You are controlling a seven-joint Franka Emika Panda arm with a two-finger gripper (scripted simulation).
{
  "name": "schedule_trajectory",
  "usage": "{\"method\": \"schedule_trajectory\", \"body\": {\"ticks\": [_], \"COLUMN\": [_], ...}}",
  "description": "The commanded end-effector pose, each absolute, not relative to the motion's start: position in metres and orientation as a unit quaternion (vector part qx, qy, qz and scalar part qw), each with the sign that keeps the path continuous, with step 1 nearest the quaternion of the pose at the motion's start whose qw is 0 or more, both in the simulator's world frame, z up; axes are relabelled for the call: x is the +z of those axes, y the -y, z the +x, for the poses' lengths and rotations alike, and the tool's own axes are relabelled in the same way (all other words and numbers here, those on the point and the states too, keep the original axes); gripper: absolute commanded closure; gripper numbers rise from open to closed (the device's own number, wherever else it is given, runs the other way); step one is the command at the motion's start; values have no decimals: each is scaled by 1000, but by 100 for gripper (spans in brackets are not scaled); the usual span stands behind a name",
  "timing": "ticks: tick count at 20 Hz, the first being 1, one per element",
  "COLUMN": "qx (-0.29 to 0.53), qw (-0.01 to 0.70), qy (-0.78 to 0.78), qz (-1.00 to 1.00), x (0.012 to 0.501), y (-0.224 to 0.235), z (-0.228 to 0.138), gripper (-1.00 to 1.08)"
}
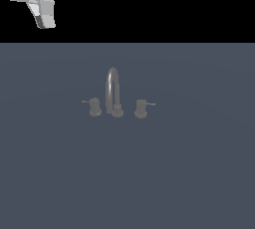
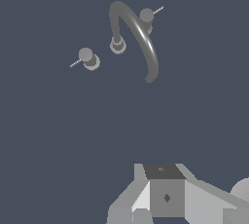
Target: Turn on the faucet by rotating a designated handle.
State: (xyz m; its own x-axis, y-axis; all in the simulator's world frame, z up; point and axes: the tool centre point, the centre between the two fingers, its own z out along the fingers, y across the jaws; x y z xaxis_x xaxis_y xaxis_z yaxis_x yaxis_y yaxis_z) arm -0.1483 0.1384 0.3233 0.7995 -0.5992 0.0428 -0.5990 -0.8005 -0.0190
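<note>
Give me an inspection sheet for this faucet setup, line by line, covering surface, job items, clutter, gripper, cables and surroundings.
Surface: flat blue-grey floor, bare around the fixture.
Job's things: faucet upright, arched spout between two knobs; handle on the exterior view's left, rod pointing outward, untouched; twin knob opposite.
Clutter: nothing seen.
Grippers: gripper high at the exterior view's upper left, far from the faucet; whether the jaws are open is unclear.
Cables: nothing seen.
Surroundings: black backdrop behind the floor.
</note>
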Motion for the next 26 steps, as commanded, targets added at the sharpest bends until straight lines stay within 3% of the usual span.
{"method": "schedule_trajectory", "body": {"ticks": [1, 26], "qx": [-22, -13], "qw": [3, 5], "qy": [-338, -519], "qz": [-941, -855], "x": [311, 206], "y": [-146, -184], "z": [-138, -37], "gripper": [108, 108]}}
